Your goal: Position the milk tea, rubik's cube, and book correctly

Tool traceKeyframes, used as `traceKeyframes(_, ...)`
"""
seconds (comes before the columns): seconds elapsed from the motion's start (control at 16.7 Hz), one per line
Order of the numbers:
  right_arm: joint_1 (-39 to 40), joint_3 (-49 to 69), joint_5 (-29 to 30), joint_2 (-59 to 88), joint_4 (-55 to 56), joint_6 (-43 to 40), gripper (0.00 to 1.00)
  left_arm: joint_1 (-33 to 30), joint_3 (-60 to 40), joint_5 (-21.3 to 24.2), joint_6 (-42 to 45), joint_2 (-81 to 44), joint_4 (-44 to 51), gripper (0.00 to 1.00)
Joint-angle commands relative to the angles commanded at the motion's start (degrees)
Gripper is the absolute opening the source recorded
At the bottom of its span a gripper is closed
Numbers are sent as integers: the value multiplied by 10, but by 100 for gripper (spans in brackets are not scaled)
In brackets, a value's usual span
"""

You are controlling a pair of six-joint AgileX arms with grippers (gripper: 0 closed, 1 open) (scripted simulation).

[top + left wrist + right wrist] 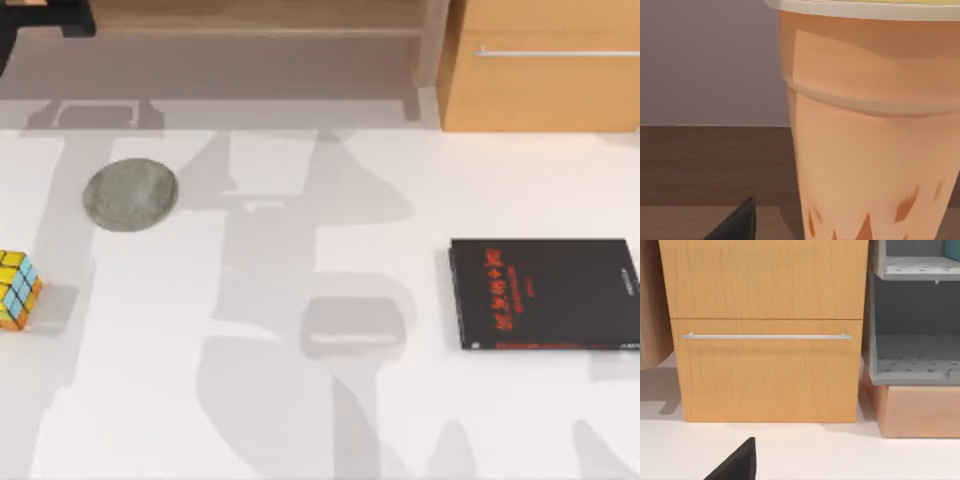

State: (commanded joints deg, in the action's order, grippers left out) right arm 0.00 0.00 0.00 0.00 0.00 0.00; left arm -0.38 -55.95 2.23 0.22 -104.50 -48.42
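Milk tea (865,125) close before left gripper: tapered orange-tan cup, creamy lid, reddish marks; finger state: cannot tell.

Grey disc (130,194) left, black book (545,294) right.

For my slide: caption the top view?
White table with rubik's cube at left edge, grey disc, black book at right.

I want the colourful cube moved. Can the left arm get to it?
Probably yes: the rubik's cube sits in the open at the table's left edge with nothing around it. But the left wrist view is close against the milk tea.
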Motion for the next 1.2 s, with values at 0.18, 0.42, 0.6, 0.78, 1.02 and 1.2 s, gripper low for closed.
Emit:
traceKeyframes(0.18, 0, 0, 0, 0, 0, 0, 100, -2, -65, 0, 0, -46, 17, 100)
traceKeyframes(0.42, 0, 0, 0, 0, 0, 0, 100, -4, -161, -2, -1, -112, 47, 100)
traceKeyframes(0.6, 0, 0, 0, 0, 0, 0, 100, -4, -195, -2, -1, -135, 58, 100)
traceKeyframes(0.78, 0, 0, 0, 0, 0, 0, 100, -4, -195, -2, -1, -135, 59, 100)
traceKeyframes(1.02, 0, 0, 0, 0, 0, 0, 100, -4, -195, -2, -1, -135, 59, 77)
traceKeyframes(1.2, 0, 0, 0, 0, 0, 0, 100, -4, -195, -2, -1, -135, 59, 55)
